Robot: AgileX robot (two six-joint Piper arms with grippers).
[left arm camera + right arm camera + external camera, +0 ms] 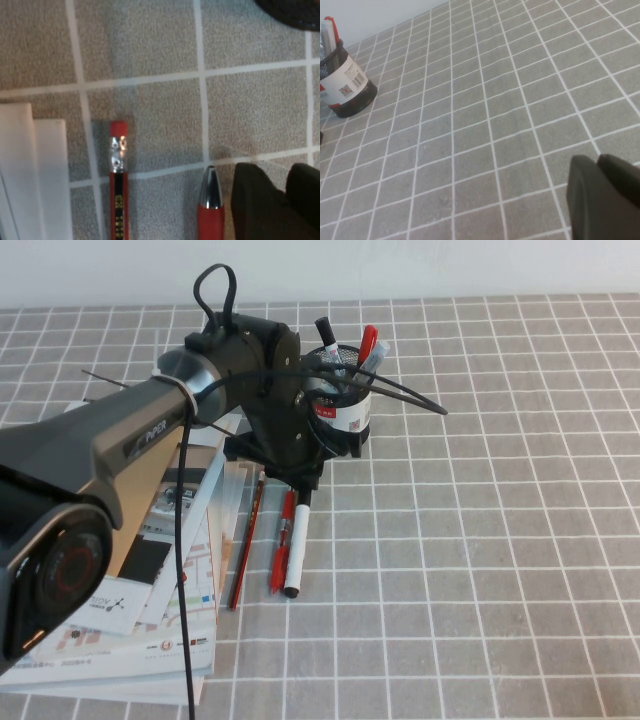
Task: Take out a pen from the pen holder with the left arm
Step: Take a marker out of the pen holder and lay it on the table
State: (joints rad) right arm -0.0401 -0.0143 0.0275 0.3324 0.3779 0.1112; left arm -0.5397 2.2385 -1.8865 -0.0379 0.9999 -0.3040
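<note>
the pen holder (345, 412), black mesh with a white label, stands upright on the tiled table (520, 570). it carries a black-capped marker (325, 332), a red-capped pen (367, 342) and a grey-tipped pen (380, 353), all leaning on its rim because the cup is wider than they are.

just in front of the pen holder, on my side of it, three things lie flat and nearly parallel. they are a white marker (296, 540), a silver-tipped red pen (281, 550) and a red pencil (245, 540), whose eraser end points toward the holder.

i judge the white marker to be the pen this task is about, since its holder-side end runs right under the left gripper (300, 478). that gripper hangs nose-down just beside the pen holder, low over the tiles, which looks like a pose for laying a pen flat rather than dropping it. i cannot tell whether it is clamped on the marker or free of it, because its own body hides that end in both views.

a stack of leaflets (160, 570) lies beyond the pencil, farther from the pen holder.

the right gripper (600, 167) is parked well apart from the pen holder over bare tiles. its fingers (582, 195) are pressed together on nothing, so it stays out of the working arm's way.
</note>
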